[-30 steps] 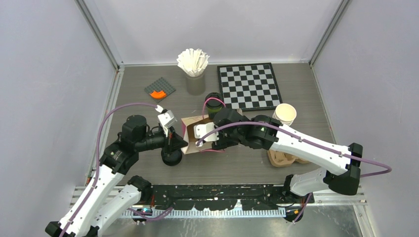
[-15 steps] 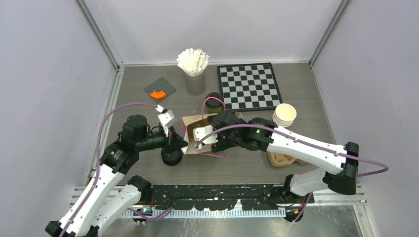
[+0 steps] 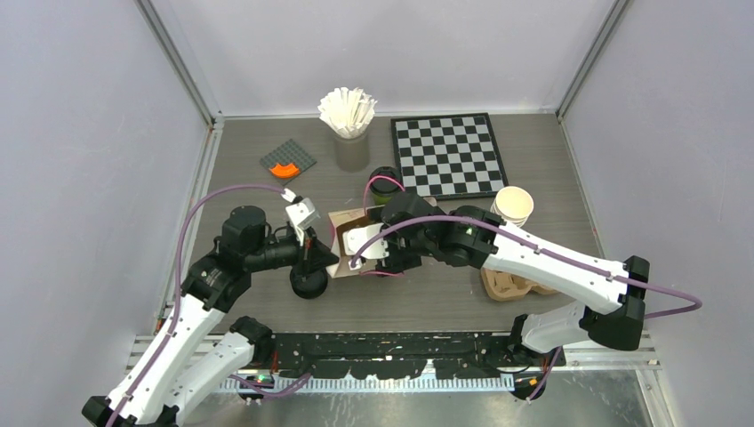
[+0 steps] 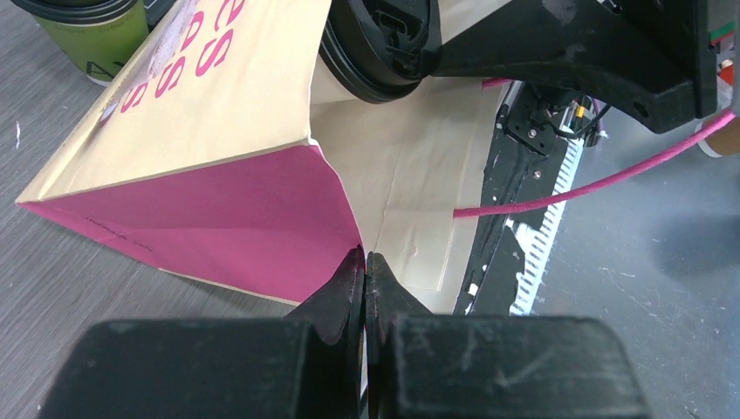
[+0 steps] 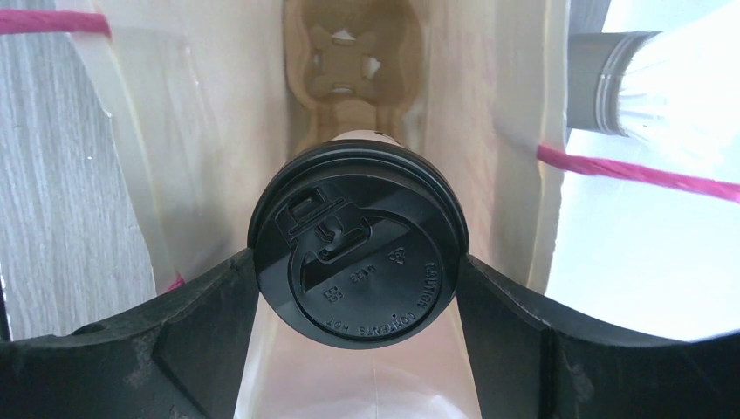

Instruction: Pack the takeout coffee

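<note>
A cream paper bag (image 3: 345,224) with pink print stands upright mid-table. My left gripper (image 4: 365,262) is shut on the bag's (image 4: 218,105) top edge at its mouth. My right gripper (image 5: 358,272) is shut on a takeout coffee (image 5: 358,249), its fingers (image 5: 188,323) pressed to both sides of the black lid. That cup (image 4: 380,44) sits in the bag's mouth. Deep inside the bag lies a brown pulp carrier (image 5: 347,52). A second takeout coffee (image 3: 384,181), olive-green with a black lid, stands just behind the bag.
A chessboard (image 3: 449,156) and a holder of white paper sticks (image 3: 348,116) stand at the back. A grey stud plate with an orange piece (image 3: 287,163) lies back left. Cream cups (image 3: 513,205) and another pulp carrier (image 3: 511,286) sit on the right.
My right gripper with the cup has shifted slightly at the bag's mouth. My left gripper and the bag's held edge have stayed put.
</note>
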Controlling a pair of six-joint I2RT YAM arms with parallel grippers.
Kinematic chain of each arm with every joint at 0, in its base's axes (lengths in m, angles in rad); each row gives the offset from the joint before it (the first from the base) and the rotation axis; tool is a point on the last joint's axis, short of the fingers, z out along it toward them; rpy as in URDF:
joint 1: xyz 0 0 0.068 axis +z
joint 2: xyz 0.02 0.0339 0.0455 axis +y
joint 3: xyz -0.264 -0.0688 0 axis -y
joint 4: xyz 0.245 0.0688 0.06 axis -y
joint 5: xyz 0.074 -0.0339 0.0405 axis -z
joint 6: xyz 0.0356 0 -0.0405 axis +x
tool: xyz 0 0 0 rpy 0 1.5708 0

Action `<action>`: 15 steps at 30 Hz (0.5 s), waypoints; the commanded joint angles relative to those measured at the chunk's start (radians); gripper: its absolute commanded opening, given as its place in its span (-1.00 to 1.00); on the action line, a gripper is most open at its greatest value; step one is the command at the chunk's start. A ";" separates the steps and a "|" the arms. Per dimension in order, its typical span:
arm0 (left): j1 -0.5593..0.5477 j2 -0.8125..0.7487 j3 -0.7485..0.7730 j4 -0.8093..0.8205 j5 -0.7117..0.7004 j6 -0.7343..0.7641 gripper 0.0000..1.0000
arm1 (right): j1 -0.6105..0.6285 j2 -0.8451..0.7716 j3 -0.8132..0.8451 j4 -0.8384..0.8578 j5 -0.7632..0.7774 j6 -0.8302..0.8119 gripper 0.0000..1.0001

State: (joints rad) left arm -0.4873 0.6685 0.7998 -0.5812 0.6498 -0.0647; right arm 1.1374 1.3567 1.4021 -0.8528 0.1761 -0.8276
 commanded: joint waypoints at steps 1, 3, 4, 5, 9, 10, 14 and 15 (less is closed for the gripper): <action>0.004 0.005 0.023 0.007 0.029 0.023 -1.00 | 0.007 -0.005 -0.011 -0.003 -0.049 0.003 0.38; 0.003 0.006 0.024 0.007 0.033 0.021 -1.00 | 0.008 0.009 -0.020 0.011 -0.056 0.000 0.38; 0.004 0.008 0.024 0.006 0.033 0.019 -1.00 | 0.009 0.017 -0.022 0.016 -0.061 -0.004 0.38; 0.004 0.009 0.025 0.006 0.034 0.019 -1.00 | 0.008 0.026 -0.025 0.022 -0.066 -0.007 0.38; 0.004 0.016 0.031 -0.001 0.034 0.019 -1.00 | 0.008 0.053 -0.057 0.071 -0.044 -0.031 0.38; 0.004 0.019 0.033 -0.003 0.036 0.020 -1.00 | 0.007 0.054 -0.068 0.089 -0.032 -0.037 0.38; 0.004 0.022 0.035 -0.003 0.039 0.014 -1.00 | 0.005 0.054 -0.107 0.170 0.009 -0.062 0.38; 0.004 0.022 0.035 -0.002 0.039 0.011 -1.00 | 0.003 0.055 -0.114 0.185 0.015 -0.066 0.38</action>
State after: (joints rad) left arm -0.4873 0.6914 0.7998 -0.5953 0.6571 -0.0650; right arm 1.1397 1.4212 1.3075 -0.7815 0.1493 -0.8608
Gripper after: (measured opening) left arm 0.009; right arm 0.819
